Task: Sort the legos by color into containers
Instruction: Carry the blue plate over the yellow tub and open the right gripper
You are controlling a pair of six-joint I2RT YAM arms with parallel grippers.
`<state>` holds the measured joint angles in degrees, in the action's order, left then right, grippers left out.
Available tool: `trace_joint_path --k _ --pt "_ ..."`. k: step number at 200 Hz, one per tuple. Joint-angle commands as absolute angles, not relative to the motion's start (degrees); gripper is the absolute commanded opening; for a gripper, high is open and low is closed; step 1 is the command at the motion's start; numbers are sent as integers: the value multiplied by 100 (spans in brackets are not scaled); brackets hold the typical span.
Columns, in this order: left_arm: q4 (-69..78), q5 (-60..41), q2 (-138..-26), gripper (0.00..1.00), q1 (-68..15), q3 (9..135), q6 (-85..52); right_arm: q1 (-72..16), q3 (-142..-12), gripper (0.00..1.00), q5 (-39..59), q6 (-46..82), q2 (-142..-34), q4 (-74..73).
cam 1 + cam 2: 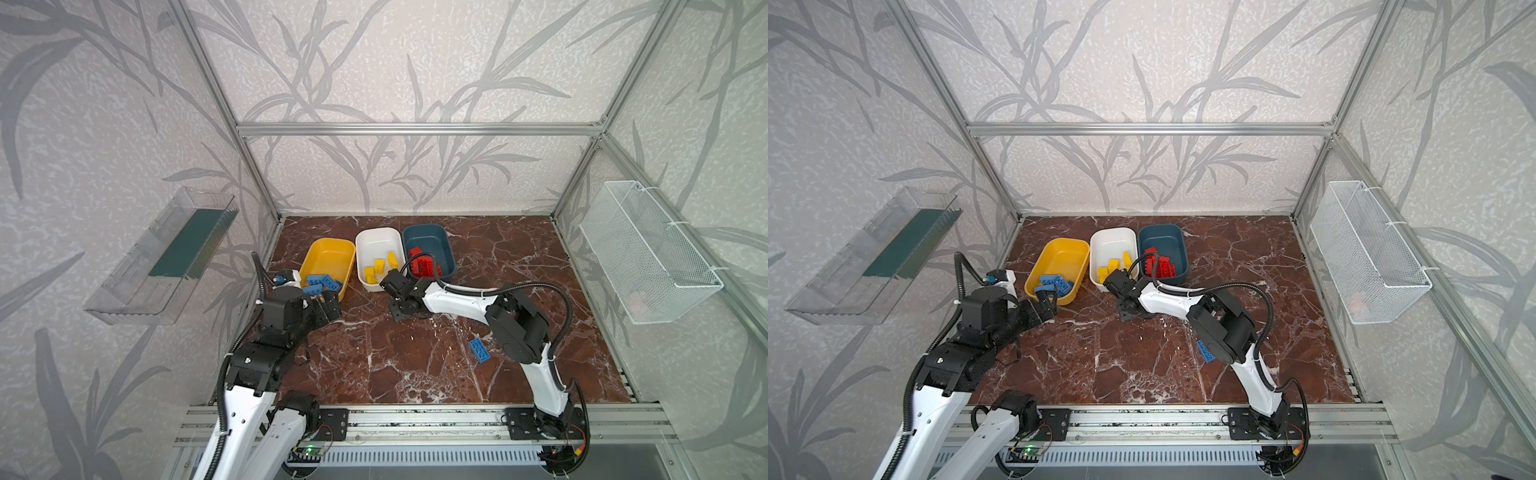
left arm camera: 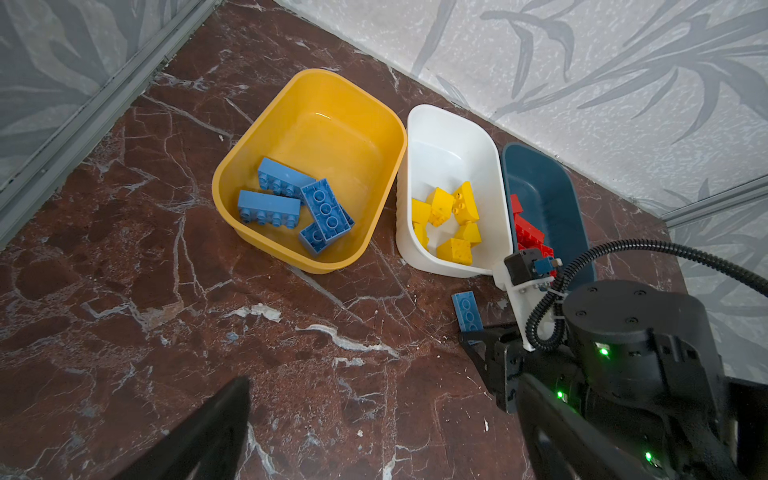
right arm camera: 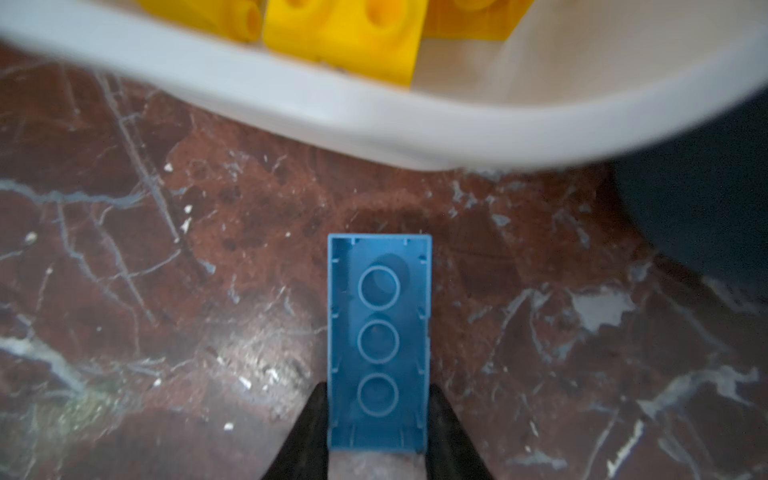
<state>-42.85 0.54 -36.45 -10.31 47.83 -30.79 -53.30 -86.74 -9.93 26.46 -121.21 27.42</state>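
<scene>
Right gripper [image 3: 378,388] is shown down at the tabletop. Its two black fingers [image 3: 440,415] are pressed against the long sides of an upturned blue brick [image 3: 379,332], so the brick is clasped between them. Left gripper [image 1: 1047,300] is held spread wide with nothing in it, just beside the near end of the yellow tub [image 2: 332,137].

Both are set over a dark red marble table [image 1: 415,365] veined in white. Toward the table's far edge three tubs are lined up side by side, close together: the yellow one on the left, a white tub [image 2: 449,137] in the middle and a teal tub [image 2: 540,187] on the right.

Four blue bricks [image 2: 324,208] are piled at the near end of the yellow tub. A cluster of yellow bricks [image 2: 463,208] (some wedge-shaped) is gathered in the white tub, and red bricks [image 2: 528,232] are heaped in the teal tub.

The clasped brick is laid hollow side up on the marble, just in front of the white tub's near wall. One more loose blue brick [image 1: 479,351] is found on the table, well apart from the tubs, beside the right arm's elbow.
</scene>
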Motion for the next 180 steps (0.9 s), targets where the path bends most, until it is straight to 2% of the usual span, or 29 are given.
trace_joint_path --k 1,43,76,129,180 --pt "-4291 47 -3585 99 -959 4784 -2990 -5581 -8394 26 -910 2637 -11436 2789" --pt "-4308 71 -3528 99 -919 4782 -2993 -5801 -8387 26 -611 2508 -10926 2805" --pt "-4313 84 -3482 99 -905 4781 -2995 -5802 -8704 25 -8 2258 -11051 2249" --pt "-4303 54 -3506 99 -914 4778 -2999 -5794 -10365 25 1019 2254 -12275 1935" --pt "-4285 -26 -3536 99 -938 4779 -3008 -5621 -12028 25 1602 2564 -13529 1914"
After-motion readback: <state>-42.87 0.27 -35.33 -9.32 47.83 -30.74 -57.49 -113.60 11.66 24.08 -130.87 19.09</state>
